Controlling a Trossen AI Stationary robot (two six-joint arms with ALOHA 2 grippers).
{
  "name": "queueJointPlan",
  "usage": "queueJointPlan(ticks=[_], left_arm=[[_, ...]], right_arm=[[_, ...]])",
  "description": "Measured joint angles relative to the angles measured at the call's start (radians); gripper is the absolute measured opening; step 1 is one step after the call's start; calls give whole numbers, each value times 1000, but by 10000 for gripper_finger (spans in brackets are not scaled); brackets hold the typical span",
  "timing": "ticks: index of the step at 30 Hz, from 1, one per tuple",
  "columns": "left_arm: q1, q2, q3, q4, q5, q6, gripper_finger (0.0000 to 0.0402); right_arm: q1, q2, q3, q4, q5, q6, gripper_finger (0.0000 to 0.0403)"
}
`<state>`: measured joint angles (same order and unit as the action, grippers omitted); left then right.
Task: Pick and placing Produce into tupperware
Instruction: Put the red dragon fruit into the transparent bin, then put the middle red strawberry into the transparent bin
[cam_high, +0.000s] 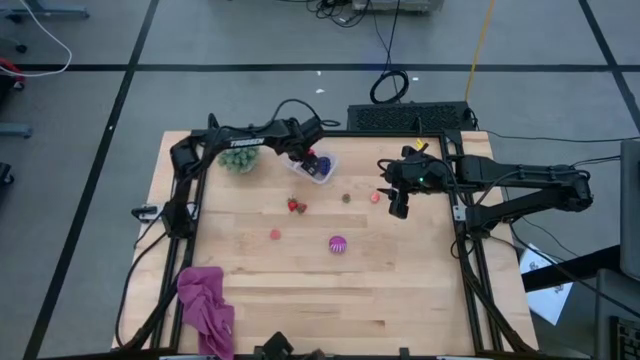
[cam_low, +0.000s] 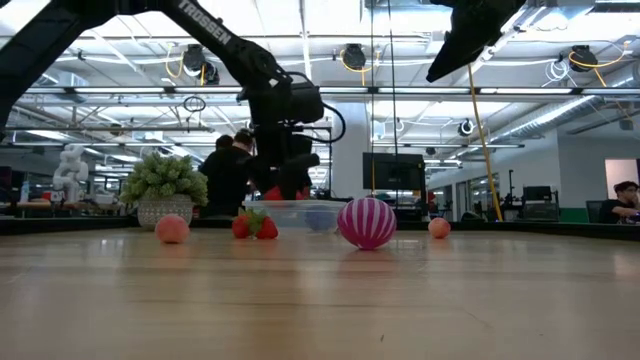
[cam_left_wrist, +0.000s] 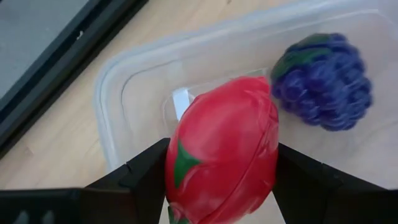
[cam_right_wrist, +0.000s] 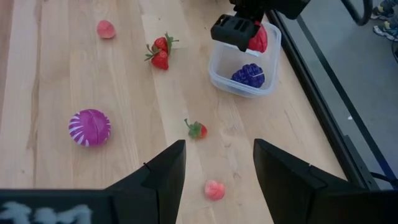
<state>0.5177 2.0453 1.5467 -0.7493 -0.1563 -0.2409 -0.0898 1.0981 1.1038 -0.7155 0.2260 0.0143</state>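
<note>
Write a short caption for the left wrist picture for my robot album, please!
Left gripper holds a red toy fruit over the clear tub, where a purple berry already sits.

Tub (cam_right_wrist: 244, 65): opening blocked from above by left gripper (cam_left_wrist: 221, 180) clamping a red fruit (cam_left_wrist: 222, 149); blue berry (cam_left_wrist: 322, 81) fills one end.
Green plant (cam_high: 239, 157): just beside tub (tight side).
Right gripper (cam_right_wrist: 216, 163): open, above loose fruit.
</note>
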Motion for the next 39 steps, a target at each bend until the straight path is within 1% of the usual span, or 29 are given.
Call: queueJointPlan(ticks=[14,25,28,34,39], left_arm=[[5,18,0,1,-3,-6,244],[5,17,0,2,-57,1,245],[11,17,0,2,-59,0,256],[18,17,0,2,-70,-5,292],[18,17,0,2,-91,-5,309]], right_arm=[[0,0,0,0,0,0,180],[0,0,0,0,0,1,180],[0,0,0,0,0,1,180],[0,0,0,0,0,1,180],[0,0,0,0,0,1,180]])
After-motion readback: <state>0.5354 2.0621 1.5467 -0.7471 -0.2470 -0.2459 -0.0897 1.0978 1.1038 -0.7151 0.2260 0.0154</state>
